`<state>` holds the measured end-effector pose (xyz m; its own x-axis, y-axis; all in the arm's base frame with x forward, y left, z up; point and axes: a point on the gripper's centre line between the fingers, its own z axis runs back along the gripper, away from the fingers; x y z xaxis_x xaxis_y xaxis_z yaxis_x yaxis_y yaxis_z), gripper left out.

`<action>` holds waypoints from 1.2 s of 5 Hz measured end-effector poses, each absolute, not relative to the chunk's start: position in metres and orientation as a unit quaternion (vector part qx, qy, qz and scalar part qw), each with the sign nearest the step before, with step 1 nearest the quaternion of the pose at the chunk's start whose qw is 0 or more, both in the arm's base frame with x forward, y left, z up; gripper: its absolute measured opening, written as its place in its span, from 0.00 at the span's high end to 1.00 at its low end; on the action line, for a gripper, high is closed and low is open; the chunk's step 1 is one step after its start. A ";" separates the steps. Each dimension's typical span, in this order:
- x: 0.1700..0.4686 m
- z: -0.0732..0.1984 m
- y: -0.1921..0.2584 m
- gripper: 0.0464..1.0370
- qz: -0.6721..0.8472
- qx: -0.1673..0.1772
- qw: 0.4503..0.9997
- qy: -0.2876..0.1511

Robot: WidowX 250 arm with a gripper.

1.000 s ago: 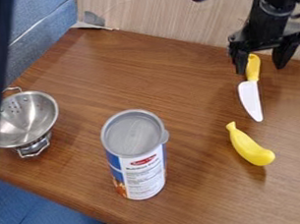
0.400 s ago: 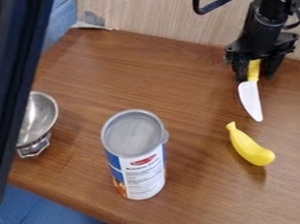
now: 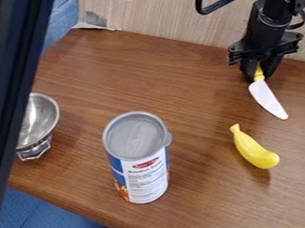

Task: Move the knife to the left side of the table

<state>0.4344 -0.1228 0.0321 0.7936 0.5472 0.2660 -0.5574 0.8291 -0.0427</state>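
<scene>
At the table's [image 3: 131, 72] far right, your gripper [image 3: 259, 76] grips the yellow-handled knife [image 3: 268, 100].
You see its white blade slanting toward the near right, above the yellow banana [image 3: 254, 149].

Bench [image 3: 180, 91]: brown wood-grain top, smooth, faint sheen; wall panel [image 3: 153, 15] behind, pale wood-look, matt, finely streaked; colander [image 3: 38, 118], bare metal, shiny. Can [image 3: 143, 172], printed, smooth side, translucent grey plastic-looking lid [image 3: 136, 136]; banana [image 3: 254, 149], smooth yellow plastic look, soft shine. Knife [image 3: 268, 99], smooth white plastic-looking blade, yellow handle of like finish; blue upholstery [image 3: 49, 210], woven-looking cloth, matt.
</scene>
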 end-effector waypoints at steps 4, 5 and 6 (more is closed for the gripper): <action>0.421 0.097 -0.064 0.68 0.349 -0.042 0.924 -0.147; 0.417 0.108 -0.023 0.68 0.386 -0.036 0.909 -0.155; 0.414 0.107 0.018 0.68 0.415 -0.022 0.895 -0.159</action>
<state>0.4142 0.0182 0.1074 0.6046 0.7505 0.2668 -0.7368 0.6542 -0.1707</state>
